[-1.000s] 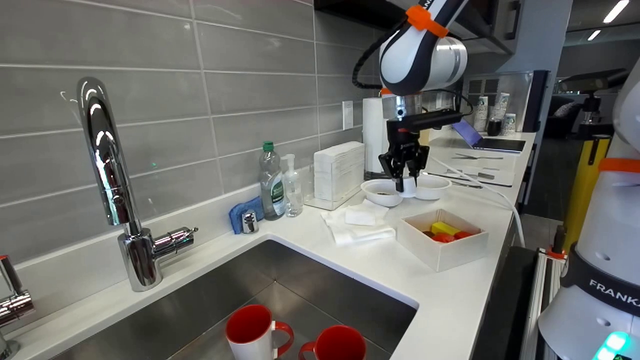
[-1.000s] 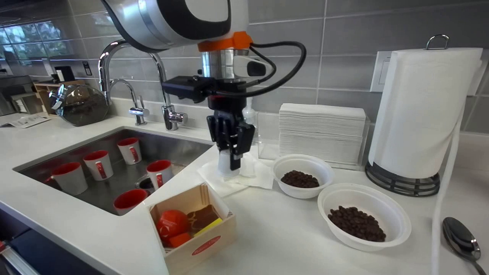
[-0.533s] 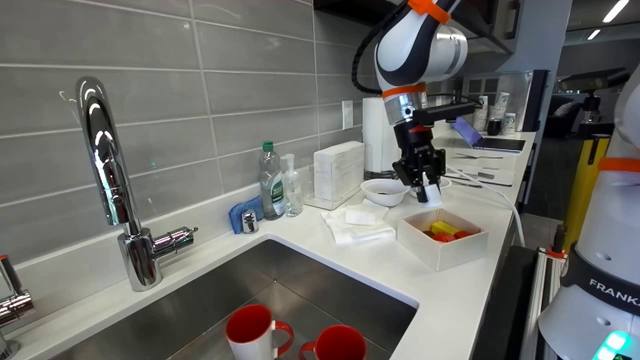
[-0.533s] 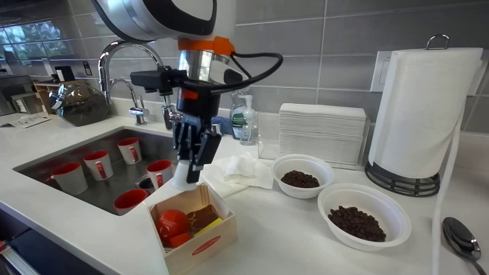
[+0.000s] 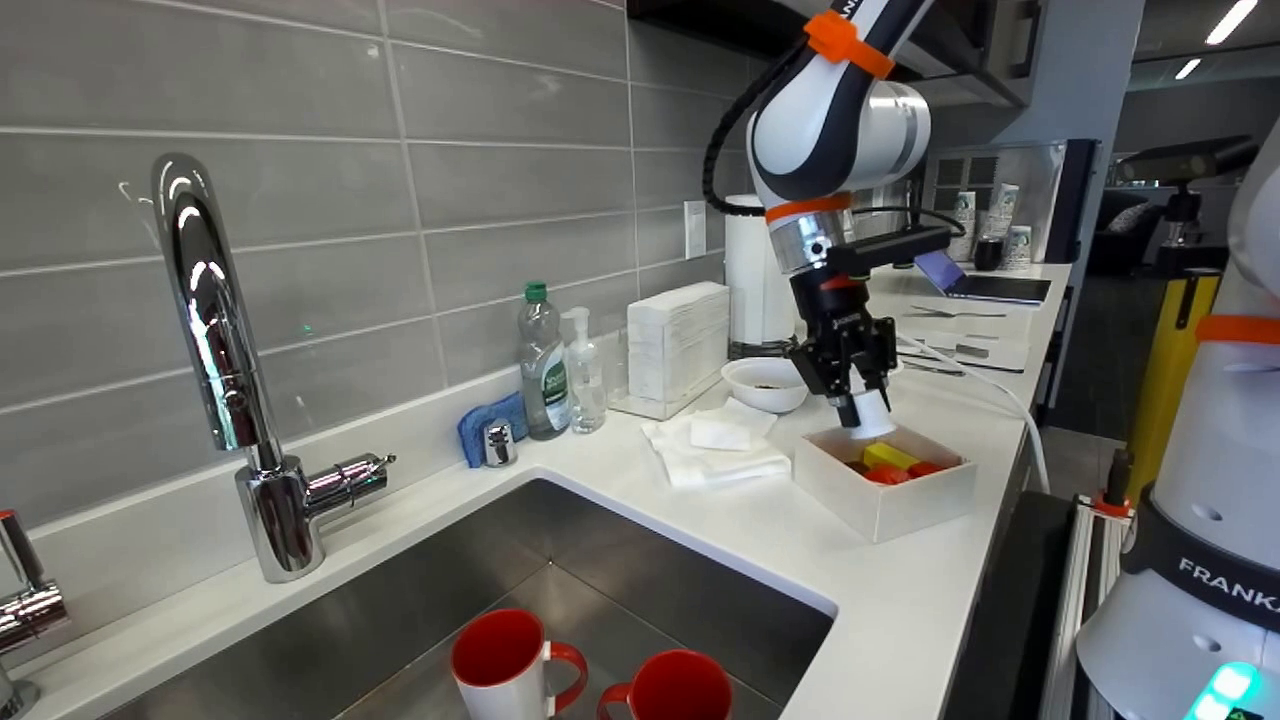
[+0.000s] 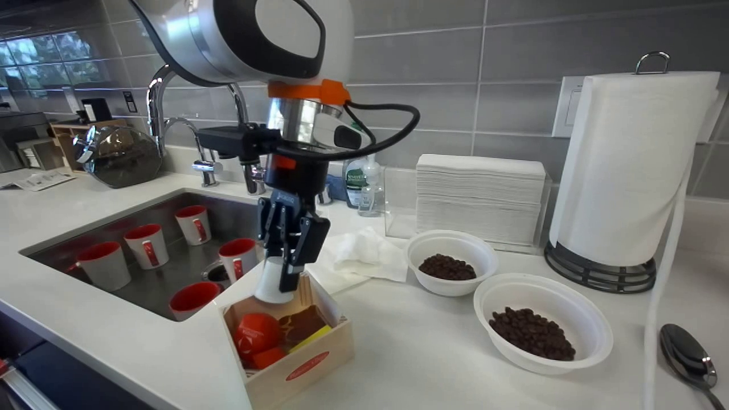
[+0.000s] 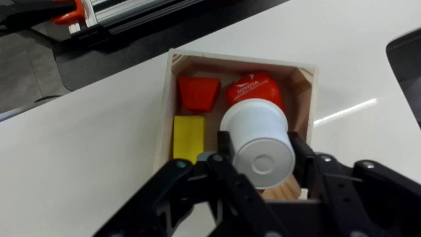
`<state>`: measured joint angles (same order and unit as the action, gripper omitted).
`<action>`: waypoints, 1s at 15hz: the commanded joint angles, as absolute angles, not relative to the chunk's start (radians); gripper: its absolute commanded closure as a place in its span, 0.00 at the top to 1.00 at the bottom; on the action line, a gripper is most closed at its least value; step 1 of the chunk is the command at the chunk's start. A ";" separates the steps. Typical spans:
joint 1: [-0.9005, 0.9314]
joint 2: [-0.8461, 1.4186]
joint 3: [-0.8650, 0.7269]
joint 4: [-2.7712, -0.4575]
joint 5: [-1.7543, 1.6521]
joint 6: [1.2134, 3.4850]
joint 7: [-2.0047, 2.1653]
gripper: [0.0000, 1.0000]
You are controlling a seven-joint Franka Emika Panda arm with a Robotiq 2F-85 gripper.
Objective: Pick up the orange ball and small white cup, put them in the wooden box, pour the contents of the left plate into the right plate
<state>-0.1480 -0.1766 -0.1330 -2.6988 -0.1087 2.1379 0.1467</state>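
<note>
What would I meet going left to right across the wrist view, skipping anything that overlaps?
Grey floor, yellow block, small white cup held in the jaws, sink corner at the right edge.

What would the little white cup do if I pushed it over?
The cup would probably roll in a curve: it's round, with one end wider. It's likely light, being much smaller than the claw. Its smooth-looking side might be slippery.

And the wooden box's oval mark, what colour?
Red; the wooden box shows it best in an exterior view.
</note>
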 commanded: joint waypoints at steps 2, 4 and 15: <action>-0.157 -0.157 -0.125 -2.689 -0.139 2.245 0.175 0.82; -0.157 -0.160 -0.126 -2.674 -0.133 2.266 0.172 0.99; -0.161 0.018 -0.097 -2.459 -0.419 2.435 0.344 1.00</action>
